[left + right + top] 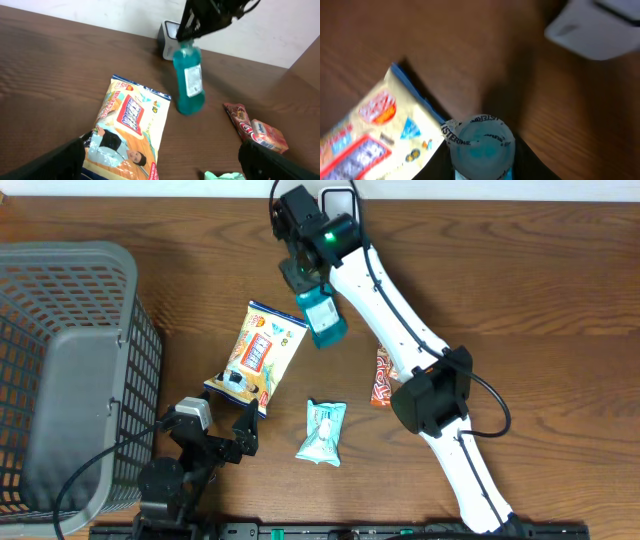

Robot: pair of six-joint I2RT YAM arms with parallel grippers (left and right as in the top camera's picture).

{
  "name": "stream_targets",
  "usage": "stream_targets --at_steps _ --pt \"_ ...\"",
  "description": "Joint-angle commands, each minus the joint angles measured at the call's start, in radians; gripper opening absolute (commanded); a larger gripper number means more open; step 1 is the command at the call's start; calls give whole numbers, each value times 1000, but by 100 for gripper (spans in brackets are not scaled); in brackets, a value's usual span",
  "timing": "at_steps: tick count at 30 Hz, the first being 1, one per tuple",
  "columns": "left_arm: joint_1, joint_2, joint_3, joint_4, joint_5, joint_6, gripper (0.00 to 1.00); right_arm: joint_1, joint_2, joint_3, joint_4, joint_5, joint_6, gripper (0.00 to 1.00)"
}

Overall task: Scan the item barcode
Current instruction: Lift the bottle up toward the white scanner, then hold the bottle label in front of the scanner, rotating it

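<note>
- A brown wood-grain table (520, 270) is seen from above, with everything else laid out on it.
- A grey mesh basket (60, 370) is placed at the left edge.
- A white right arm (400, 320) is stretched from the near edge towards the far side.
- A yellow and orange bag (262, 355) with blue trim is laid flat in the middle, just left of the bottle. A red logo panel is printed on it, but the lettering is too blurred to be read.
- A teal bottle (189, 80) is gripped at its cap end by the right gripper (305, 278), whose jaws are closed on either side of the cap. It is held just in front of the scanner. "LISTERINE" can be read on the seal band around the cap in the right wrist view. A white label is carried on its side, with print too small to be read.
- The left gripper (215, 442) is spread wide with nothing held, near the bag's lower end.
- A white scanner (167, 36) is set at the far edge.
- A mint pouch (323, 432) is laid near the front.
- A red wrapper (382, 377) is partly hidden beside the arm.
</note>
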Motion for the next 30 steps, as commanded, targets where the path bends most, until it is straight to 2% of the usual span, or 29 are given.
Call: stream_targets --at_steps 1,5,11,17,26,30 --pt "3 -1 -15 -25 16 20 98 -4 -9 33 5 144 166 1" --pt "3 -1 -15 -25 16 20 98 -4 -9 32 9 191 270 1" --pt "3 -1 -15 -25 16 20 98 -4 -9 32 77 206 346 1" --pt "3 -1 -15 -25 16 20 98 -5 -8 32 164 208 349 1" --pt "3 -1 -15 -25 16 20 98 3 -6 8 166 207 351 1" --pt "3 -1 -14 -25 16 20 98 2 -6 -15 150 207 397 1"
